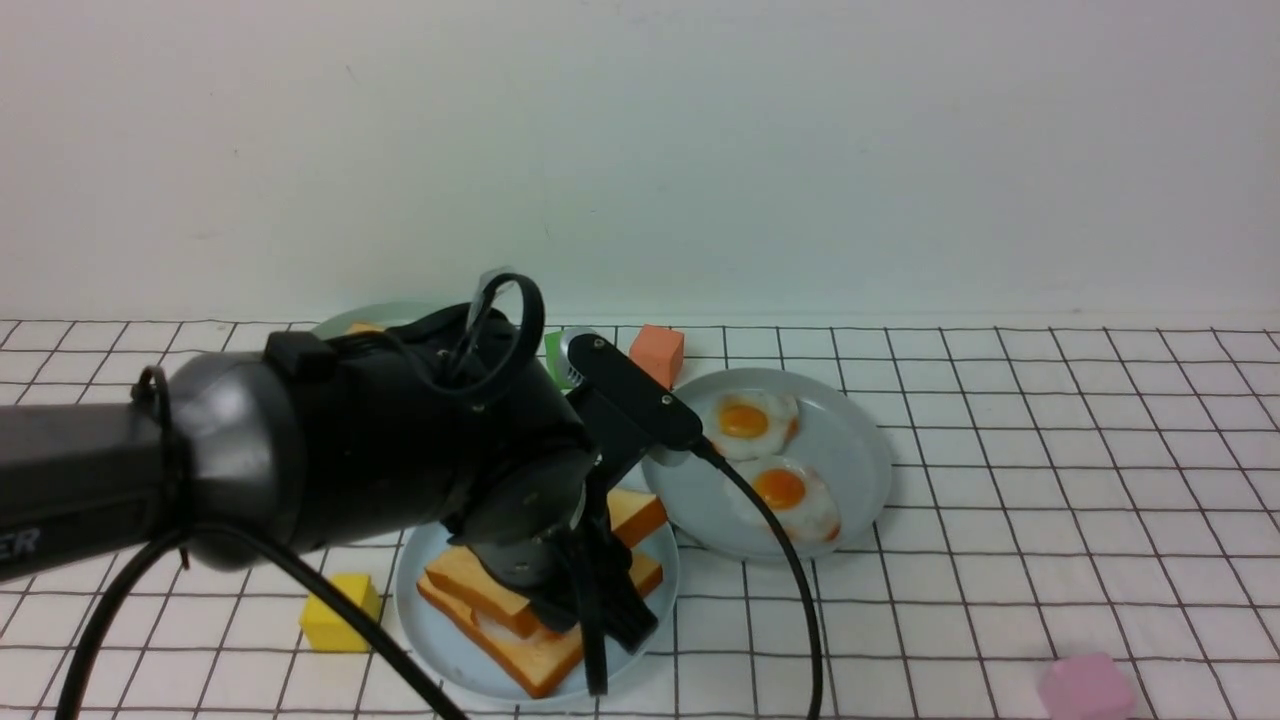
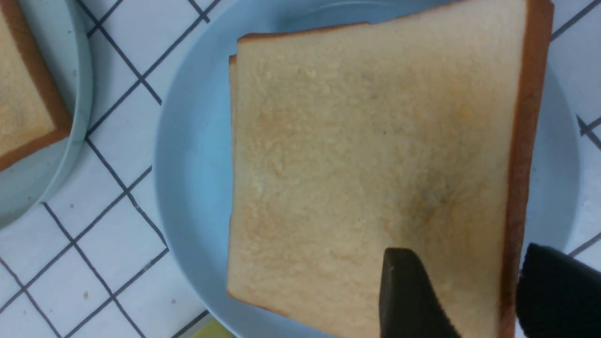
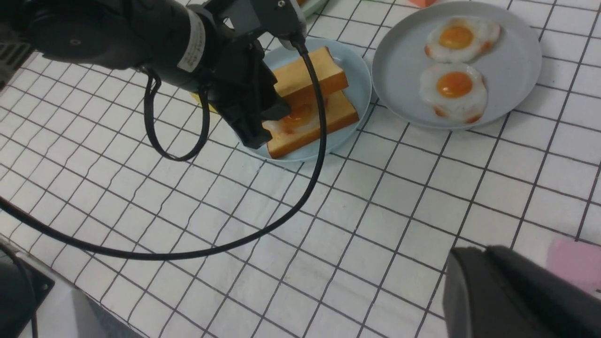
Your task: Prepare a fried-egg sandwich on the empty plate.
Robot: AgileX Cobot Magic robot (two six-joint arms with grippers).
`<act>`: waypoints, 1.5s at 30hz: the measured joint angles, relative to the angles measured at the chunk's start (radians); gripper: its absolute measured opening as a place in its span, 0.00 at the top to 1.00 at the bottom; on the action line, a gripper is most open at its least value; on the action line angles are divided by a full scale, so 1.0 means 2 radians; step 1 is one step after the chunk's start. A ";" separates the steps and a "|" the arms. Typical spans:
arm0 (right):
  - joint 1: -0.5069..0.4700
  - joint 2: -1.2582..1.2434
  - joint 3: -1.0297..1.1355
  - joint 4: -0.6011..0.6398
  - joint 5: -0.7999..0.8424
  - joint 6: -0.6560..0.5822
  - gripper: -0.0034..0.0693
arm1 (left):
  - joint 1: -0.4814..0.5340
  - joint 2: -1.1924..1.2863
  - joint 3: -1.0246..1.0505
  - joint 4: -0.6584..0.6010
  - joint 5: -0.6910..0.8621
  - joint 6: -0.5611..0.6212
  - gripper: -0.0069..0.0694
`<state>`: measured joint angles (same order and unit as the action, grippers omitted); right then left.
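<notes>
Toast (image 2: 366,155), tilted over egg (image 3: 298,115) on plate (image 2: 192,164), near left: probably light, stiffish, best pinched by crusts (egg likely slippery); left gripper (image 2: 469,256) part open, apparently empty; right gripper's (image 3: 479,256) gap unclear.

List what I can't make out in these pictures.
- Front view: the middle of the sandwich's top toast slice, behind the left gripper.
- Left wrist view: the sandwich's egg, under that slice.
- Front view: most of the pale green plate, behind the left arm.
- Right wrist view: the pink block, cut by the edge.
</notes>
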<state>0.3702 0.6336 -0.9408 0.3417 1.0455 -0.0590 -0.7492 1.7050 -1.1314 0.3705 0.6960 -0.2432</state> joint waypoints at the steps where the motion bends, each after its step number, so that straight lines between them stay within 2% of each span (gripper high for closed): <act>1: 0.000 0.000 0.000 0.000 0.000 0.000 0.88 | 0.000 0.000 0.000 -0.001 0.004 0.000 0.47; 11: 0.000 0.000 0.000 0.005 0.009 -0.001 0.87 | 0.000 -0.001 0.000 -0.010 0.008 0.000 0.42; 14: 0.000 0.000 0.000 0.005 0.009 -0.006 0.87 | 0.000 -0.013 0.002 -0.026 0.008 -0.007 0.50; 18: 0.000 0.000 0.000 0.003 0.010 -0.010 0.87 | 0.000 -0.104 0.003 -0.066 0.008 -0.011 0.80; 20: 0.000 0.000 0.000 -0.002 0.011 -0.010 0.87 | 0.000 -0.158 0.004 -0.079 0.007 -0.011 0.91; 21: 0.000 0.000 0.000 -0.007 0.012 -0.010 0.87 | 0.000 -0.177 0.006 -0.084 0.005 -0.011 0.93; 25: 0.000 -0.003 0.000 -0.030 0.032 0.001 0.87 | 0.000 -0.317 0.054 -0.109 -0.035 -0.004 0.93; 30: 0.000 -0.031 0.000 -0.068 0.065 0.029 0.87 | 0.000 -0.486 0.178 -0.128 -0.099 -0.003 0.93; 34: 0.000 -0.082 0.000 -0.113 0.100 0.075 0.87 | 0.000 -0.602 0.301 -0.145 -0.179 -0.020 0.93; 40: 0.000 -0.157 0.000 -0.148 0.112 0.132 0.96 | 0.000 -0.681 0.424 -0.149 -0.289 -0.045 0.93; 45: 0.000 -0.204 0.007 -0.159 0.113 0.145 0.96 | 0.000 -0.691 0.453 -0.149 -0.307 -0.049 0.93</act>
<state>0.3702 0.2262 -0.9262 0.0229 1.2714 0.2304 -0.7492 0.3224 -0.2258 0.0724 0.0818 -0.3409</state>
